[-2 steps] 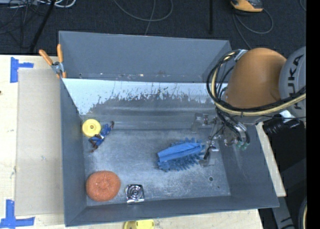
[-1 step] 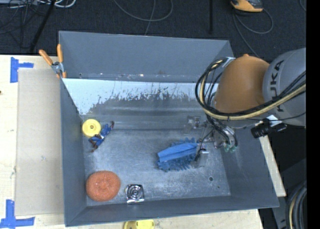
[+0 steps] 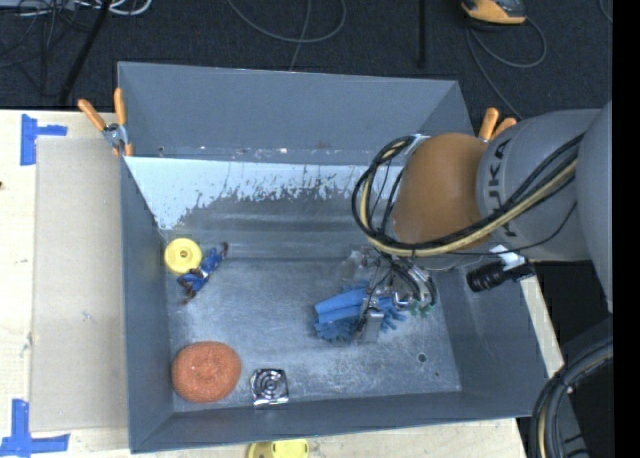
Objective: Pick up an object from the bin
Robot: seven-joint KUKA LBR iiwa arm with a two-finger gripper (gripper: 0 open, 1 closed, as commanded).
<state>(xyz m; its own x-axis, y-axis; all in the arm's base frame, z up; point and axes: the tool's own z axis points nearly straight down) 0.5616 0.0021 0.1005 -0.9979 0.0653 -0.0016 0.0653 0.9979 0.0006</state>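
A blue plastic brush-like thing (image 3: 340,314) lies on the bin floor right of the middle. My gripper (image 3: 383,303) is down at its right end, under the orange wrist cover, its fingers touching or just above the blue thing. A small green bit shows beside the fingers on the right.
A yellow round cap with a blue piece (image 3: 188,261) lies at the left. An orange-red round scrubber (image 3: 206,370) sits in the front left corner. A small shiny metal clip (image 3: 269,385) lies by the front wall. The arm and its cables cover the bin's right side.
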